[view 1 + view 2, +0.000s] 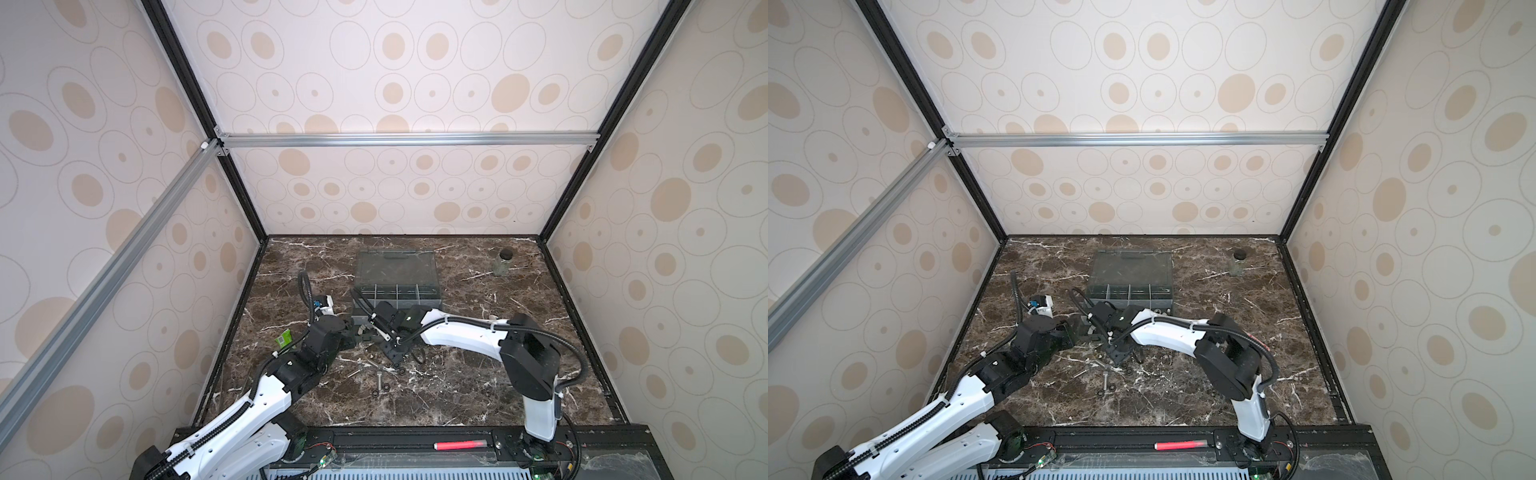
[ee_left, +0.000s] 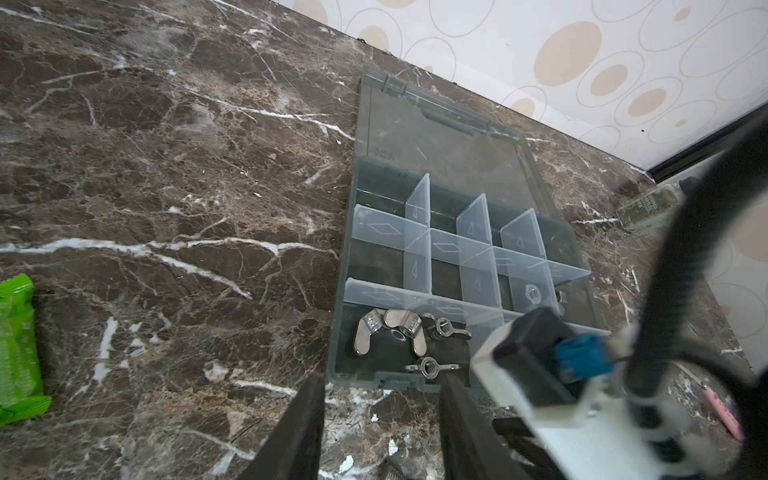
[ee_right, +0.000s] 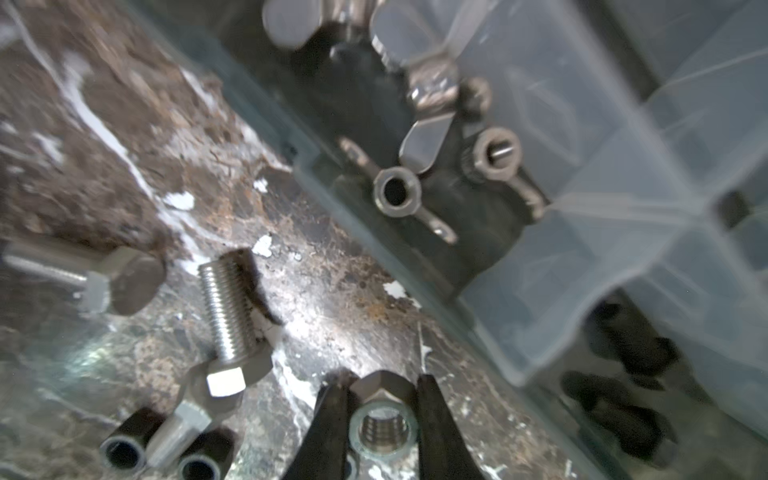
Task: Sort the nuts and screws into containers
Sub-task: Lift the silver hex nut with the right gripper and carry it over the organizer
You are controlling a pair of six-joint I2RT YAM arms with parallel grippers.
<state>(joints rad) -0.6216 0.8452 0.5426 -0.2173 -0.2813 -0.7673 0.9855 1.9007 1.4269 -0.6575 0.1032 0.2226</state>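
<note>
My right gripper (image 3: 381,401) is shut on a silver hex nut (image 3: 383,428), low over the marble just in front of the grey organizer box (image 1: 397,291). In both top views it (image 1: 395,359) hangs near the box's front left corner. Two screws (image 3: 226,316) (image 3: 104,282) lie beside it, with black rings (image 3: 124,451) close by. My left gripper (image 2: 380,395) stands open and empty before the box's front wall (image 2: 338,365). Wing nuts (image 2: 390,332) lie in the front corner container, and a hex nut (image 2: 532,293) sits in a compartment further along. Another screw (image 1: 379,378) and rings (image 1: 386,387) lie nearer the front.
The box's clear lid (image 1: 395,266) lies open flat toward the back wall. A small glass jar (image 1: 500,266) and its black lid (image 1: 505,252) stand back right. A green packet (image 1: 284,337) lies left of my left arm. A red tube (image 1: 457,445) rests on the front rail.
</note>
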